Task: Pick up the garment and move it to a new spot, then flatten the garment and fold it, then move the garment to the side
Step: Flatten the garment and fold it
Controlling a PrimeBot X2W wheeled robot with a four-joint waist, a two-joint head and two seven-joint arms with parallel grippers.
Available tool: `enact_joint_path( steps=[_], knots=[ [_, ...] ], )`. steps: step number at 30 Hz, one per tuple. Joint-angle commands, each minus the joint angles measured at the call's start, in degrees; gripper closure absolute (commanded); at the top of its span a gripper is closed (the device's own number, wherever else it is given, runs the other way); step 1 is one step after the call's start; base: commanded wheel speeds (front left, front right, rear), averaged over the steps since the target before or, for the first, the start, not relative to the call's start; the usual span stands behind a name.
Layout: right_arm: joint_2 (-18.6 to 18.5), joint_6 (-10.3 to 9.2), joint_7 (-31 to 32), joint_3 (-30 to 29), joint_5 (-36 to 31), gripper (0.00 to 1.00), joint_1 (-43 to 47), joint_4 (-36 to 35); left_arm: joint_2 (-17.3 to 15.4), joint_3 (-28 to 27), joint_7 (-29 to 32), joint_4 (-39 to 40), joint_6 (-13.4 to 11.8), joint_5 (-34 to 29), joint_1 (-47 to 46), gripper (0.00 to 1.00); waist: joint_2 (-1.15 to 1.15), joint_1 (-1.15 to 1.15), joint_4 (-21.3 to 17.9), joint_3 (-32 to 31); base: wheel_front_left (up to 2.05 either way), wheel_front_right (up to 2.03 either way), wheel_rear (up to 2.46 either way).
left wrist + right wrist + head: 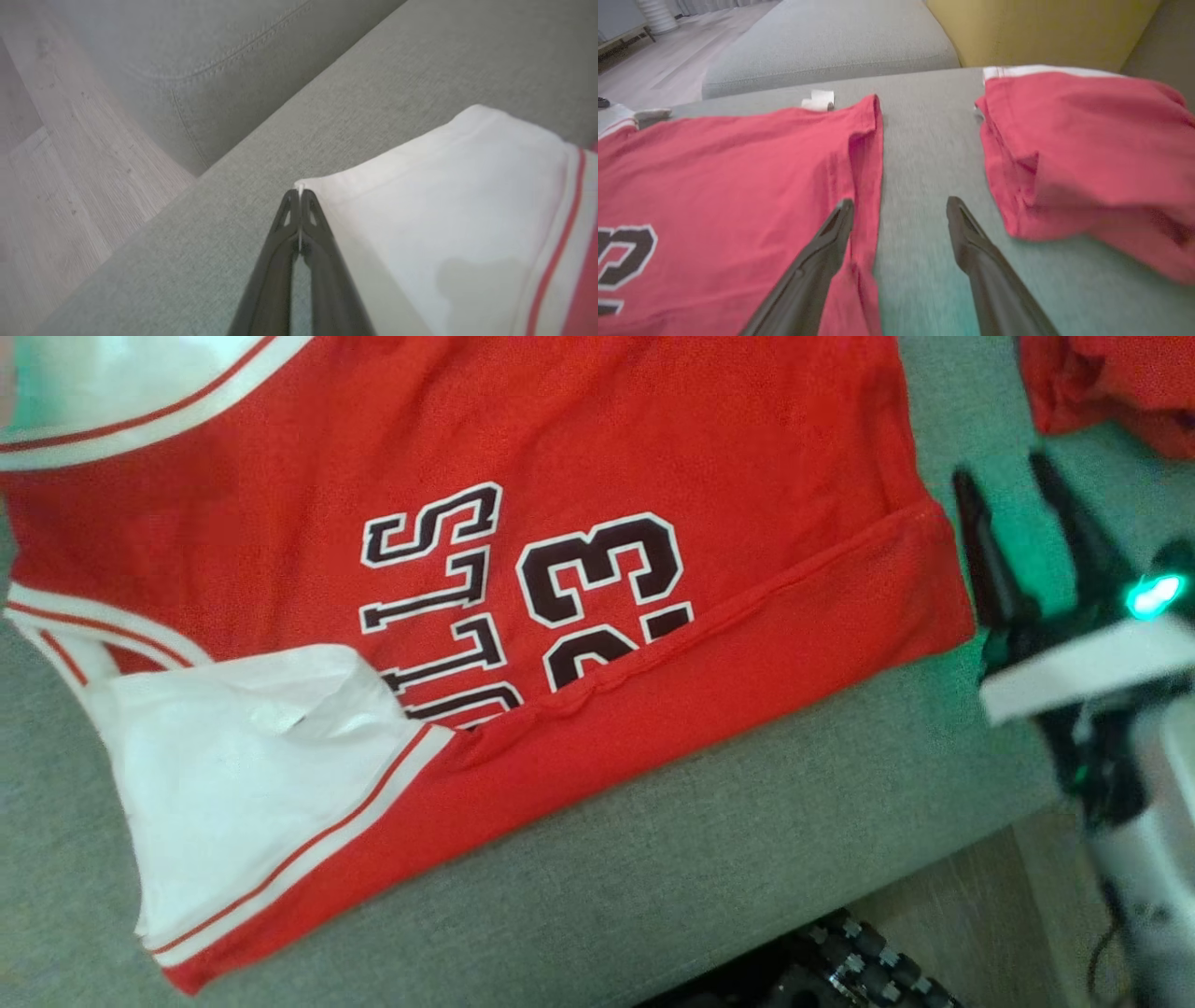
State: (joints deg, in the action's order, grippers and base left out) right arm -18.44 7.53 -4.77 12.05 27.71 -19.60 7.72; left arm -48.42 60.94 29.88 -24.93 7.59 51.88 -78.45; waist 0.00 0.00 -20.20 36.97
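The garment [653, 448] is a red jersey with black and white lettering, spread on the grey sofa seat [747, 859], its near edge folded over. Its white sleeve part [233, 775] lies at the lower left. In the left wrist view my left gripper [299, 190] is shut, with the corner of the white fabric [444, 210] pinched between its tips. My right gripper [999, 467] stands open just past the jersey's right hem. In the right wrist view that gripper [899, 205] straddles bare cushion, its left finger over the red hem [866, 154].
A second red garment [1064, 149] lies bunched to the right of the jersey, also at the head view's top right [1111, 383]. A yellow cushion [1041, 28] stands behind it. The seat's front edge drops to wood floor [56, 186]; my dark wheeled base [840, 961] is below.
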Motion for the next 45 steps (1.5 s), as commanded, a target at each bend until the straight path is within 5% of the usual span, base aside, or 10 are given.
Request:
enact_joint_path(
  steps=[1, 11, 22, 26, 28, 36, 45],
  knots=[
    [-2.22, -0.04, 1.96, 0.16, 1.31, 0.0, -2.51, -1.91, -2.29, -1.61, -1.45, 1.62, -0.1, 0.14, -4.08, 1.0, 0.0, 0.0, 0.68, -0.54, 0.0, 0.0, 0.0],
    [-7.34, -0.04, 17.0, 5.05, 2.75, 0.0, -24.0, 9.34, -0.65, 6.39, -7.76, 3.94, -0.1, 0.81, -10.97, 1.0, 0.0, 0.0, 5.88, 0.34, 0.0, 0.0, 0.0],
    [-9.63, -0.04, 20.8, 14.21, -0.07, 0.0, -38.34, 25.7, 1.42, 11.73, -11.88, 4.72, -0.1, 1.2, -15.98, 1.0, 0.0, 0.0, 10.97, 2.09, 0.0, 0.0, 0.0],
    [-10.53, -0.04, 21.03, 16.91, -0.2, 0.28, -40.53, 28.85, 1.57, 12.18, -12.02, 4.89, -0.1, 1.2, -16.07, 1.0, 0.0, 0.0, 11.45, 1.95, 0.0, 0.0, 0.0],
    [-10.79, -0.04, 21.04, 17.47, -0.14, 0.3, -40.94, 29.46, 1.61, 12.24, -12.04, 4.87, -0.1, 1.21, -16.02, 1.0, 0.0, 0.0, 11.52, 1.84, 0.0, 0.0, 0.0],
    [-11.73, -0.04, 22.56, 20.56, 3.07, 1.0, -42.6, 32.08, 1.71, 12.39, -12.07, 4.35, -0.1, 1.93, -15.08, 1.0, 0.0, 0.0, 11.49, 0.85, 0.0, 0.0, 0.0],
    [-11.76, -0.04, 16.87, 20.63, 4.77, 1.0, -44.71, 32.44, 1.92, 12.41, -17.4, 3.72, -0.1, -0.64, -14.9, 1.0, 0.0, 0.0, 11.59, -0.59, 0.0, 0.0, 0.0]
  ],
)
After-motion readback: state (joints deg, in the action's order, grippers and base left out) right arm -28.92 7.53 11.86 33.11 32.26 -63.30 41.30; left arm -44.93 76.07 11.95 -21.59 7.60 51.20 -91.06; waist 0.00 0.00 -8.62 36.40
